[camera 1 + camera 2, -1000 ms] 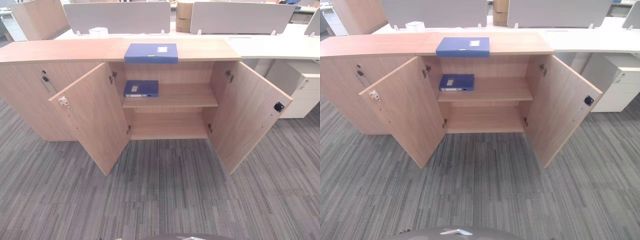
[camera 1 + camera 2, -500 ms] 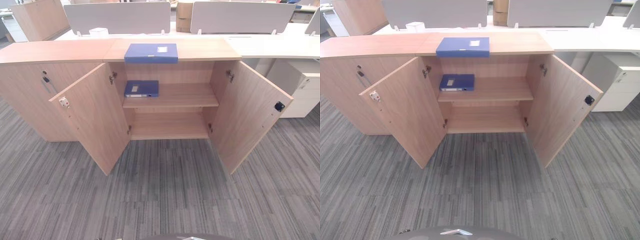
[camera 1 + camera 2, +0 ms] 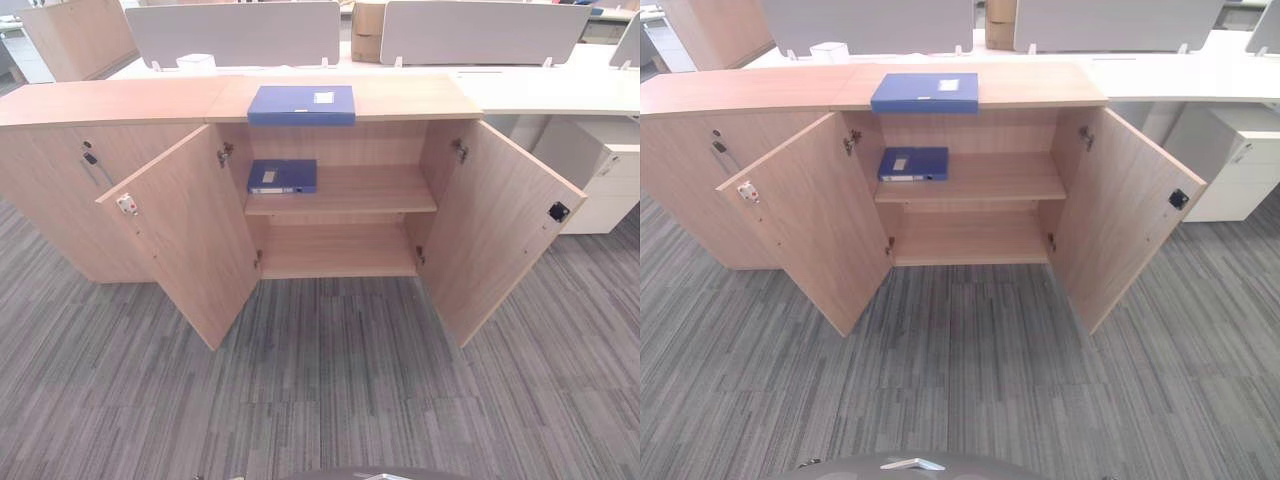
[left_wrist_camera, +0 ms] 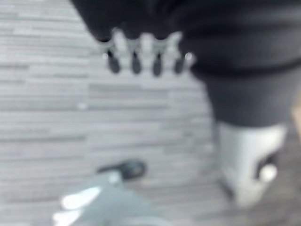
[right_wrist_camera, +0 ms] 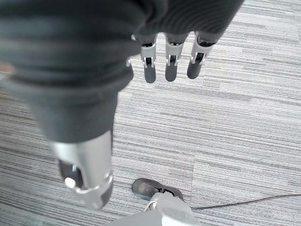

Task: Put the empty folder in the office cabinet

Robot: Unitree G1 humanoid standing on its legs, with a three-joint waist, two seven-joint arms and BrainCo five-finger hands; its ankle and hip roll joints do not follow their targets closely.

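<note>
Cabinet [image 3: 340, 190] stands with both doors swung wide: left door [image 3: 185, 235], right door [image 3: 500, 225]. One blue folder [image 3: 301, 104] lies flat on the cabinet top, near its front edge. A second blue folder [image 3: 283, 176] lies on the left end of the upper shelf [image 3: 370, 190]; lower shelf [image 3: 340, 250] is bare. Left hand [image 4: 141, 59] hangs over grey carpet [image 3: 320, 390], fingers straight, holding nothing. Right hand [image 5: 170, 61] likewise, fingers straight and empty.

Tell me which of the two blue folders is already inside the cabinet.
The smaller-looking blue folder on the upper shelf, at its left end, between the open doors. The other folder lies flat on the cabinet's top, outside.
</note>
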